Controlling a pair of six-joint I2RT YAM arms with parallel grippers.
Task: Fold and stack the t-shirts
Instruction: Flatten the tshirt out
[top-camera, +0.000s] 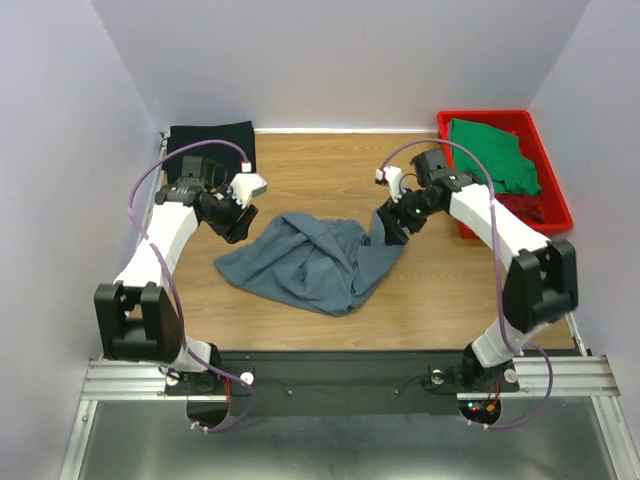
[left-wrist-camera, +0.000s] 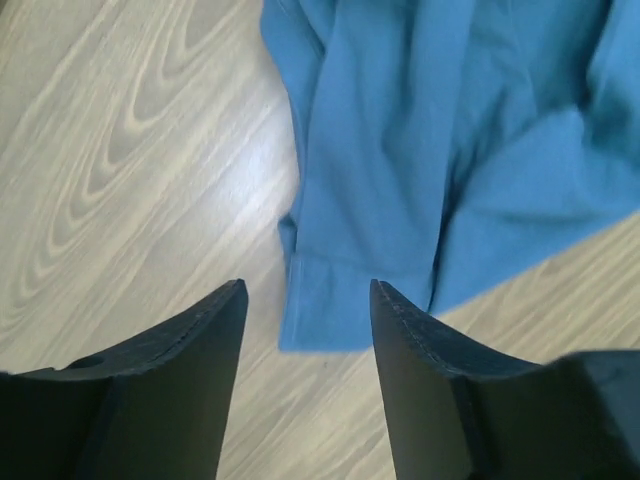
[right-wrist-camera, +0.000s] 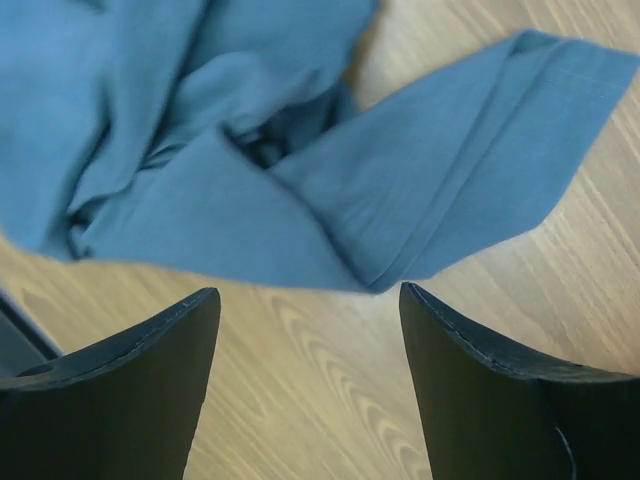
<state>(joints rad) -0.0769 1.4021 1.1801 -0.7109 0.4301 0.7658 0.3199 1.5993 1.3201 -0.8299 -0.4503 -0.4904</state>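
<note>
A slate blue-grey t-shirt (top-camera: 305, 262) lies crumpled in the middle of the wooden table; it also shows in the left wrist view (left-wrist-camera: 420, 150) and the right wrist view (right-wrist-camera: 250, 150). My left gripper (top-camera: 237, 228) is open and empty just left of the shirt's upper left edge, a corner of cloth lying just beyond its fingertips (left-wrist-camera: 232, 300). My right gripper (top-camera: 388, 232) is open and empty at the shirt's right edge. A folded black t-shirt (top-camera: 212, 136) lies at the back left. A green t-shirt (top-camera: 492, 152) lies in the red tray, dark red cloth (top-camera: 535, 208) beside it.
The red plastic tray (top-camera: 553, 175) stands at the back right against the wall. White walls close in the table on three sides. Bare wood (top-camera: 320, 165) lies behind the shirt and in front of it.
</note>
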